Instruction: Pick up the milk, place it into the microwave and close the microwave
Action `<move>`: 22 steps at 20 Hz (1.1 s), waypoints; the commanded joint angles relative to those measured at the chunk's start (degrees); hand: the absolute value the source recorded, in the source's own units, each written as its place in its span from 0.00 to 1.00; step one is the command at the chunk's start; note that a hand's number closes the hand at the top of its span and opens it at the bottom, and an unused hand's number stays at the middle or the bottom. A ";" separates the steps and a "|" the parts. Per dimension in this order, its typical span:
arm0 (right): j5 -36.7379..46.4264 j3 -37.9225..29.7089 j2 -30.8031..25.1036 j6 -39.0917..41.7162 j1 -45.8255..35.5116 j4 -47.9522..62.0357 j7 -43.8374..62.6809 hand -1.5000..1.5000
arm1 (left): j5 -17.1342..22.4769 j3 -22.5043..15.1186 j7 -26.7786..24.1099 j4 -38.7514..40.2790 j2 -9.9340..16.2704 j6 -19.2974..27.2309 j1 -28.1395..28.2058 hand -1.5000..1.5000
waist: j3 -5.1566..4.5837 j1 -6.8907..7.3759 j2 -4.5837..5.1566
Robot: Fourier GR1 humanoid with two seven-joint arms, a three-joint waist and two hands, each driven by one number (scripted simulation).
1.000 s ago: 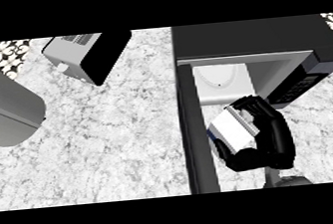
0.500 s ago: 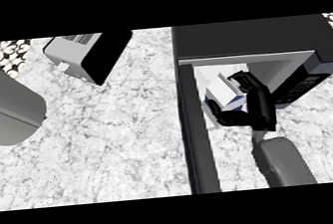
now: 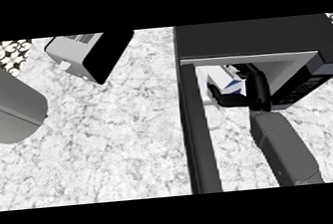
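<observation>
Toaster (image 3: 90,53) stands at the worktop's (image 3: 120,138) far edge, left of centre. Microwave (image 3: 259,41) occupies the far right corner, its door (image 3: 199,136) swung open. Right hand (image 3: 250,90) is inside the cavity, fingers curled around the milk (image 3: 224,79). Carton's orientation and any lettering cannot be made out.

Light falls evenly and brightly across the marbled bench (image 3: 127,137), with no clear single source and no hard cast shadows on it. The brightest patch is the microwave (image 3: 259,41) cavity at about one o'clock, whose pale floor nearly washes out. The microwave's top and its open door (image 3: 199,141) read as flat near-black, with little surface detail. The right hand (image 3: 250,90) is equally dark, so its outline merges with the cavity edge. Nothing shows glare streaks or motion smear.
</observation>
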 commanded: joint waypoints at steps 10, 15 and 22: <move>6.25 -2.91 -1.95 -10.92 -14.84 22.93 -14.53 1.00 | 0.69 4.41 -2.95 5.96 0.81 -3.91 -3.01 0.00 | 0.01 1.48 0.53; 12.55 0.39 -3.11 -22.49 -18.79 26.82 -13.30 1.00 | 1.29 4.96 -1.56 6.89 1.39 -3.41 -5.35 0.00 | -0.01 1.68 0.76; 13.48 -1.49 -4.53 -31.28 -23.66 32.02 -11.33 1.00 | 0.61 4.23 -0.59 7.01 1.85 -3.86 -7.63 0.00 | 0.07 3.06 1.50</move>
